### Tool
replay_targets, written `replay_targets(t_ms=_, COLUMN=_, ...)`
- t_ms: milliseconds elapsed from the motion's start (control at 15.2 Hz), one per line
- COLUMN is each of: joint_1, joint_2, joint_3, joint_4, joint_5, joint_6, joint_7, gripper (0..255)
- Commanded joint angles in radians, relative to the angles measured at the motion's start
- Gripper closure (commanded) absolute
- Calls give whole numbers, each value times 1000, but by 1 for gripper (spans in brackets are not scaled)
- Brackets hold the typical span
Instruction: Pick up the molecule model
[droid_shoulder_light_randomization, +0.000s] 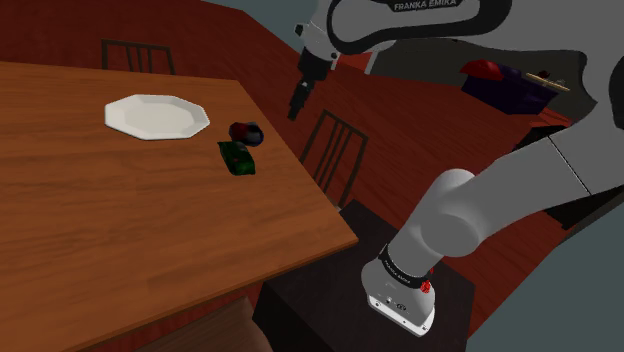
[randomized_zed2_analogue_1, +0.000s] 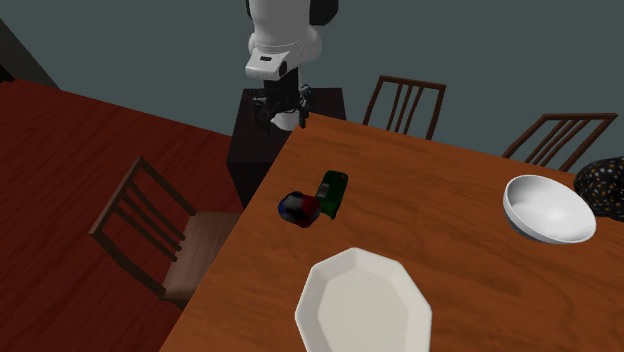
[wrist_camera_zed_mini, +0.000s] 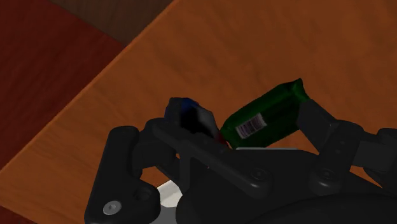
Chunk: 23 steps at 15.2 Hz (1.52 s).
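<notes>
My gripper (droid_shoulder_light_randomization: 298, 104) hangs open and empty, high near the edge of the table (droid_shoulder_light_randomization: 120, 230). It has to come down to the molecule model (droid_shoulder_light_randomization: 245, 131), which lies just beside a green container (droid_shoulder_light_randomization: 237, 158).

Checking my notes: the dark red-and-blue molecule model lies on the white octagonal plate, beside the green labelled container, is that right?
Not quite: the dark red-and-blue molecule model lies on the bare wooden table, off the white octagonal plate, as the second exterior view shows; it is indeed beside the green labelled container.
</notes>
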Motion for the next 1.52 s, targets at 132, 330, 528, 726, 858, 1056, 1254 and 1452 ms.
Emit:
replay_targets(t_ms=132, joint_1=24, joint_2=156, joint_3=-19, joint_4=50, joint_5=4, joint_6=139, joint_7=-100, gripper=0)
replay_targets(t_ms=330, joint_1=40, joint_2=265, joint_3=-27, joint_4=97, joint_5=17, joint_6=222, joint_7=-173, gripper=0)
replay_targets(t_ms=528, joint_1=56, joint_2=374, joint_3=-29, joint_4=155, joint_5=34, joint_6=294, joint_7=-248, gripper=0)
replay_targets(t_ms=726, joint_1=60, joint_2=423, joint_3=-27, joint_4=175, joint_5=43, joint_6=332, joint_7=-278, gripper=0)
replay_targets(t_ms=858, joint_1=60, joint_2=437, joint_3=-27, joint_4=162, joint_5=45, joint_6=359, joint_7=-280, gripper=0)
replay_targets(t_ms=1056, joint_1=60, joint_2=460, joint_3=-27, joint_4=144, joint_5=49, joint_6=399, joint_7=-283, gripper=0)
replay_targets(t_ms=1254, joint_1=60, joint_2=472, joint_3=-27, joint_4=136, joint_5=51, joint_6=420, joint_7=-285, gripper=0)
replay_targets(t_ms=1452, joint_1=60, joint_2=472, joint_3=-27, joint_4=135, joint_5=51, joint_6=420, joint_7=-286, gripper=255)
